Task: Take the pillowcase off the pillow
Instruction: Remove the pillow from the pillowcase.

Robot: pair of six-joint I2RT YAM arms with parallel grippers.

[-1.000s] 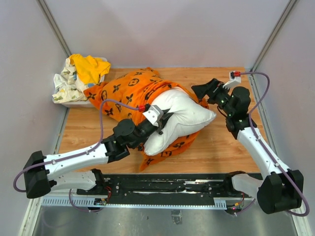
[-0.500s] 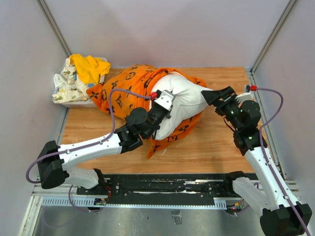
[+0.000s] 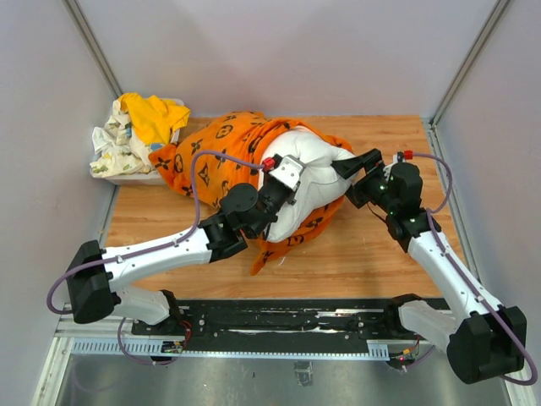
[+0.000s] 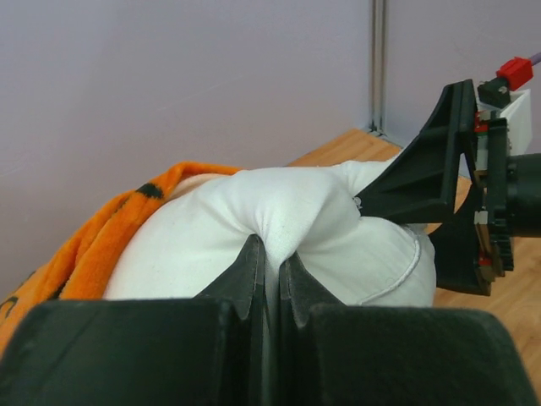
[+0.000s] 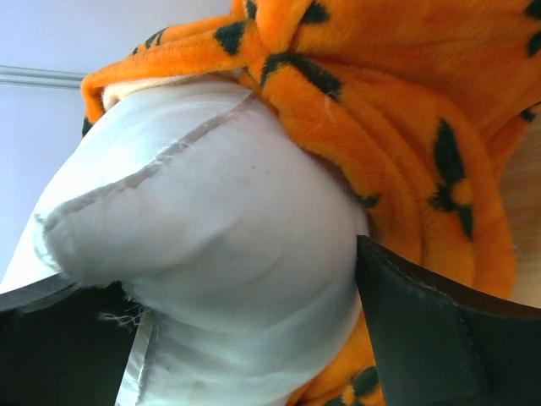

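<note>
Pillow (image 3: 317, 172) half out of pillowcase (image 3: 220, 148), middle of the worktop (image 3: 380, 245).
Left tool (image 4: 271, 258) is clenched on a fold of the white pillow; right tool (image 3: 353, 175) gapes wide, a finger either side of the pillow's right end. Behind and beneath, the orange pillowcase bunches around the pillow's left part. In the far-left corner a yellow cloth (image 3: 152, 117) sits on a floral cloth (image 3: 110, 150).

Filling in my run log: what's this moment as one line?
left pincer: shut on pillow | right pincer: open, straddling pillow end | pillowcase: partly off
</note>
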